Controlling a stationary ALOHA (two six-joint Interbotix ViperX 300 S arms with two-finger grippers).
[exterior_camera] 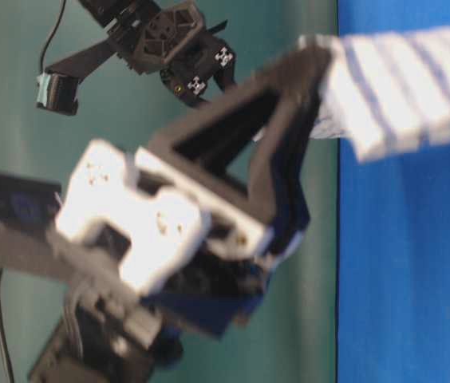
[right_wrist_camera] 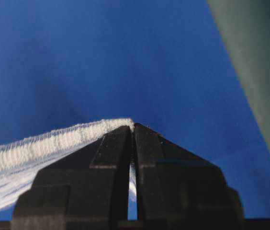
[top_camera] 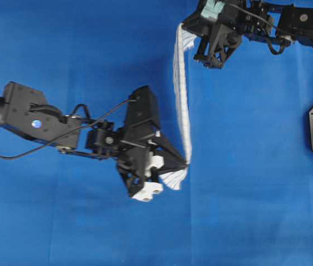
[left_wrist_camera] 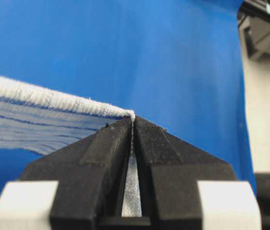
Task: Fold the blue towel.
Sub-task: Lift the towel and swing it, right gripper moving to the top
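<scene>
Your left gripper [top_camera: 185,163] clamped tight on blue towel [top_camera: 182,94] corner, right gripper [top_camera: 185,29] pinching the opp. corner, towel stretched taut btwn them, lifted above blue table covering [top_camera: 62,44].

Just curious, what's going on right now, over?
Left tool and right tool shut on white striped woven towel. Towel stretched between them, lifted. Nothing in the way.

Left gripper [top_camera: 187,163]: jaws pinched together, arm reaching in from the left.
Right gripper [top_camera: 185,26]: jaws pinched together, arm reaching in from top right.
</scene>
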